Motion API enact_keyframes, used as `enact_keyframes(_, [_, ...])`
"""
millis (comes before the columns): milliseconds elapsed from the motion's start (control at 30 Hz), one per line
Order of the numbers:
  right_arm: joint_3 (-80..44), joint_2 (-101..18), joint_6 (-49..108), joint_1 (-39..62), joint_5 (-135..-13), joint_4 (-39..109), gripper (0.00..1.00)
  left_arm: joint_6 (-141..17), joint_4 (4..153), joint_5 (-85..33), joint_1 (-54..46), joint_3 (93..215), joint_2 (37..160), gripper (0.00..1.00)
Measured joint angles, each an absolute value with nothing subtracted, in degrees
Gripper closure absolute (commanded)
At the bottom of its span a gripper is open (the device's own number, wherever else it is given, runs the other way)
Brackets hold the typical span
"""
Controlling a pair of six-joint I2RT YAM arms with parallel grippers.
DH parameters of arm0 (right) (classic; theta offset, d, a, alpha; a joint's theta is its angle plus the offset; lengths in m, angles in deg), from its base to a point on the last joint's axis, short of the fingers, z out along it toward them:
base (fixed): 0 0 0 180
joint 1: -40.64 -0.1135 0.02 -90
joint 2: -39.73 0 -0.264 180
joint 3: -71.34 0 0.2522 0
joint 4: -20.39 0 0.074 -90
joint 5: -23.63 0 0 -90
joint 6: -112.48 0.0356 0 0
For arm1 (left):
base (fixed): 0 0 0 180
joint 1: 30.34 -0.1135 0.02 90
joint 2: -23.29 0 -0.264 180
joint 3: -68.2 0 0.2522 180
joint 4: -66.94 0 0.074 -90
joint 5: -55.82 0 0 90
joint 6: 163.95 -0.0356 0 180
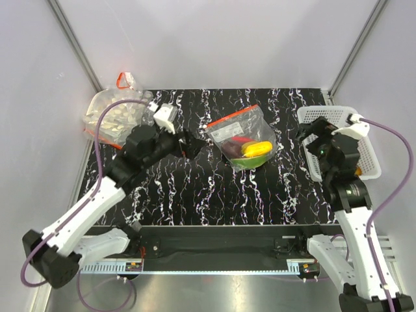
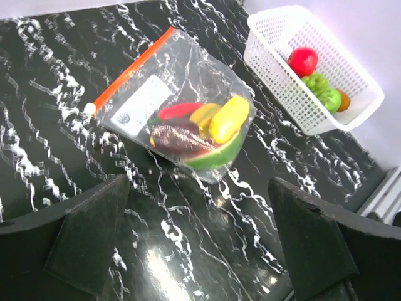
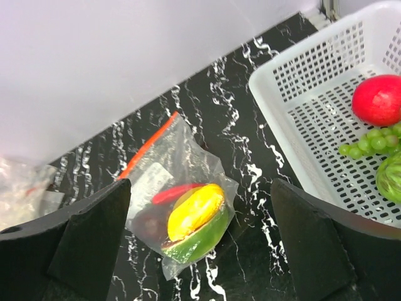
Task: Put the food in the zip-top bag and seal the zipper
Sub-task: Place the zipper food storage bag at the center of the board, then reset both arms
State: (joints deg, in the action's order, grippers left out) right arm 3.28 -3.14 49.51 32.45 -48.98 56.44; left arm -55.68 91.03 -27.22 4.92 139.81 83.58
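Cropped left jaws gape before zip-top bag [image 2: 175,113].

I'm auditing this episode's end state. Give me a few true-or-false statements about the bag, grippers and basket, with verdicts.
1. The zip-top bag lies on the table with food inside. True.
2. The left gripper is shut on the bag. False: it is open, clear of the bag.
3. The right gripper is open. True.
4. The white basket is empty. False: it holds a red fruit and green grapes.
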Motion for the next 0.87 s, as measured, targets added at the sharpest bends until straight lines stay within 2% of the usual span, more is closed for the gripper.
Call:
enact_keyframes(167, [4.24,4.57,50.16,32.45,-49.05,58.95,0.0,-51.64,90.18,-31.52,4.95,127.53,69.66,0.01])
enact_keyframes(400, [9.42,9.95,50.91,32.45,-48.96,62.91,0.0,-48.06,90.22,-35.63,4.95,115.55,57.66,0.01])
enact_keyframes(867, [11.56,13.19,52.09,32.45,-48.76,65.73,0.0,-44.69,91.66,-40.07,4.95,110.39,48.72,0.01])
